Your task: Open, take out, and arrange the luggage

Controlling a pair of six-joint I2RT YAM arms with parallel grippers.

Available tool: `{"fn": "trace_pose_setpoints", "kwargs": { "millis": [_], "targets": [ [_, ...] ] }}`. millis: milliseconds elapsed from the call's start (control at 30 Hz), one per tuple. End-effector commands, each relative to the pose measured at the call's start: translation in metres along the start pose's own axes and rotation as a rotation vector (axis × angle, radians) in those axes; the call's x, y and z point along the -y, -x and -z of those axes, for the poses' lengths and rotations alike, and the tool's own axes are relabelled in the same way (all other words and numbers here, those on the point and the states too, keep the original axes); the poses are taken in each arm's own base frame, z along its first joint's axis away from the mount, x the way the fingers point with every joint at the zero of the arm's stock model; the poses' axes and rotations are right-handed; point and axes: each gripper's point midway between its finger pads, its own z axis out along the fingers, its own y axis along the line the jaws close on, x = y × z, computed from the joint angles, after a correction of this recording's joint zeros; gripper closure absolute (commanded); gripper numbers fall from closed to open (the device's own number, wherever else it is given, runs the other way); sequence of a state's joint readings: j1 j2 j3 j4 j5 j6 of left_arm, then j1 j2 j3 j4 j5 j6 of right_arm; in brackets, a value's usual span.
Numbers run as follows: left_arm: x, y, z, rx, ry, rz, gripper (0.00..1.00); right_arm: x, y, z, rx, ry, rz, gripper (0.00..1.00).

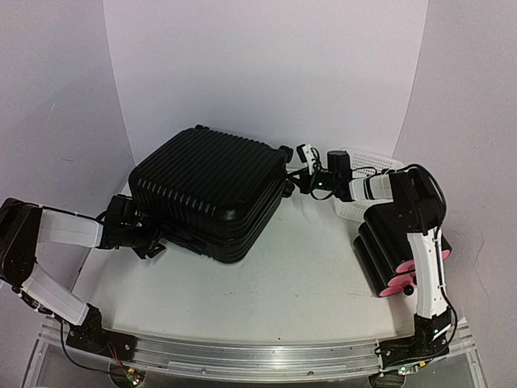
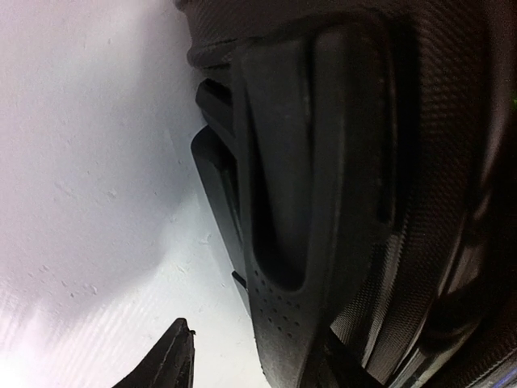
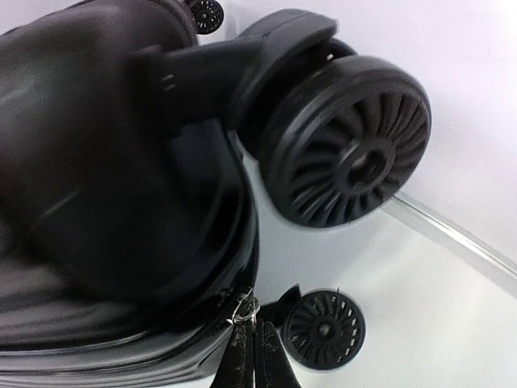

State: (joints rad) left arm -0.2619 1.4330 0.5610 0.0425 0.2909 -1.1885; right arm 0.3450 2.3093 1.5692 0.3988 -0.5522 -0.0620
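Observation:
The luggage (image 1: 208, 187) is a large black ribbed suitcase lying flat and closed on the white table. My left gripper (image 1: 150, 241) is at its near left side. In the left wrist view the suitcase's side handle (image 2: 307, 202) fills the frame. One finger (image 2: 168, 361) shows, with a gap of bare table between it and the handle; the other finger is hidden. My right gripper (image 1: 302, 179) is at the suitcase's right corner by the wheels (image 3: 349, 144). Its fingers (image 3: 241, 356) are shut on the metal zipper pull (image 3: 247, 308) at the suitcase's seam.
A white mesh basket (image 1: 373, 166) stands behind the right arm. A black object with rounded pink ends sits at the right, under the right arm. A white backdrop curves round the table's far side.

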Motion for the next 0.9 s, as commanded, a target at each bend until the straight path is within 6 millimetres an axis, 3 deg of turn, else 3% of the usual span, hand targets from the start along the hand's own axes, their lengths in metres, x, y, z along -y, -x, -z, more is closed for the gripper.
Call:
{"fn": "trace_pose_setpoints", "kwargs": {
  "millis": [0,167,400,600,733,867],
  "targets": [
    [-0.074,0.017,0.011,0.075,0.314,-0.009,0.53,0.026,0.058,0.001,0.146,0.002,0.034,1.0],
    [-0.053,0.028,0.022,0.102,0.311,-0.123,0.38,-0.026,0.069,0.013,0.192,0.067,0.06,1.0],
    [-0.036,0.05,0.059,0.165,0.335,-0.21,0.24,-0.103,0.063,0.03,0.209,0.134,0.067,1.0],
    [-0.018,0.044,0.091,0.155,0.273,-0.206,0.16,-0.167,0.057,0.048,0.228,0.152,0.048,1.0],
    [-0.008,0.035,0.137,0.214,0.235,-0.201,0.13,-0.216,0.051,0.059,0.219,0.201,0.036,1.0],
    [0.011,0.028,0.182,0.29,0.151,-0.225,0.13,-0.249,0.04,0.069,0.198,0.213,0.014,1.0]
  ]
}}
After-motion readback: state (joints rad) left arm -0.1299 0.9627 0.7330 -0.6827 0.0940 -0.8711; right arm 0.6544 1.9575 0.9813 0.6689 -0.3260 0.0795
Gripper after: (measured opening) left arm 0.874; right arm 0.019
